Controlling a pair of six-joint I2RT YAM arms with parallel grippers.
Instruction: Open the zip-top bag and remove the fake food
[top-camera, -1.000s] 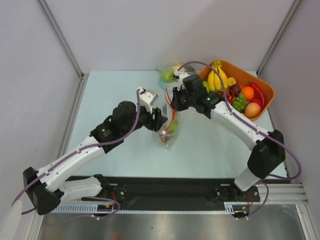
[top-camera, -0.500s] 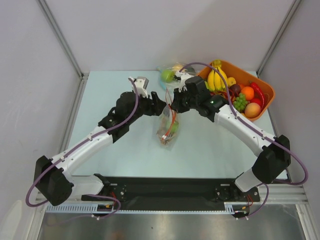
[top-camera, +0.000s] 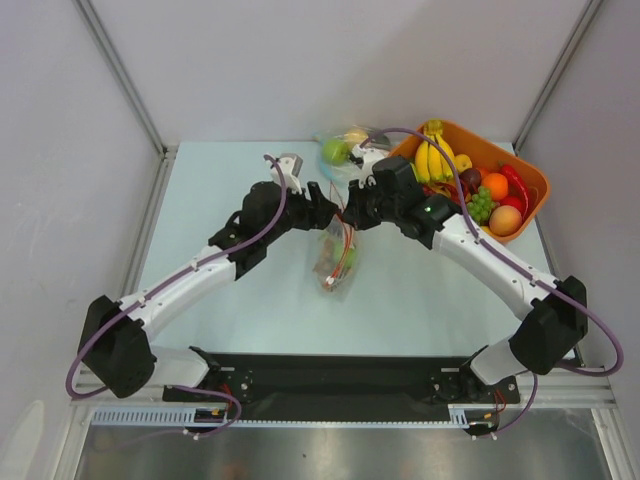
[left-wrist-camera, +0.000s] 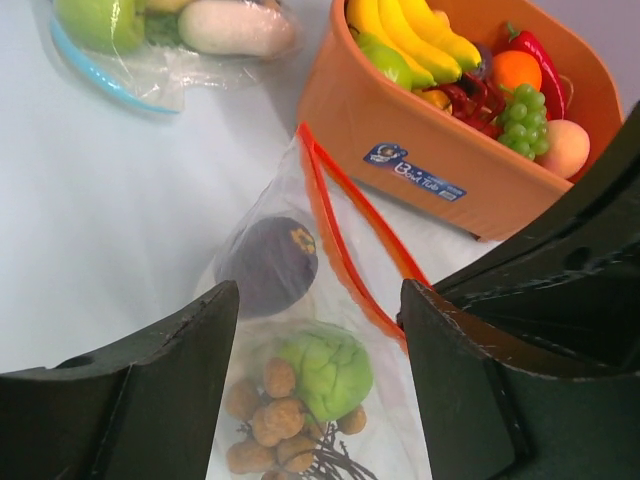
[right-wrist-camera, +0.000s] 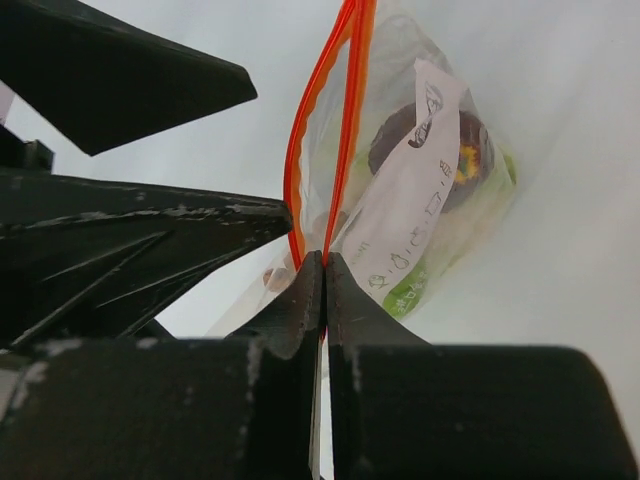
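The zip-top bag (top-camera: 337, 258) hangs from its orange-red zip strip (right-wrist-camera: 345, 120), lower end on the table. My right gripper (top-camera: 352, 214) is shut on one side of the strip (right-wrist-camera: 323, 262); the two strip halves stand apart above the pinch. My left gripper (top-camera: 326, 212) is open just left of the mouth, its fingers (left-wrist-camera: 170, 370) straddling the bag without holding it. Through the plastic I see the fake food: a dark maroon fruit (left-wrist-camera: 268, 264), a green piece (left-wrist-camera: 326, 368) and brownish balls (left-wrist-camera: 268, 414). A printed label (right-wrist-camera: 412, 190) covers part of the bag.
An orange basket (top-camera: 530, 180) with bananas, grapes, an orange and a chili stands at the far right, close behind the grippers (left-wrist-camera: 420, 170). A second clear bag with a green apple (top-camera: 335, 150) lies at the far edge (left-wrist-camera: 110, 30).
My left gripper has moved away from me and to the bag's mouth. My right gripper has stayed about where it was, still holding the strip; the bag hangs more stretched.
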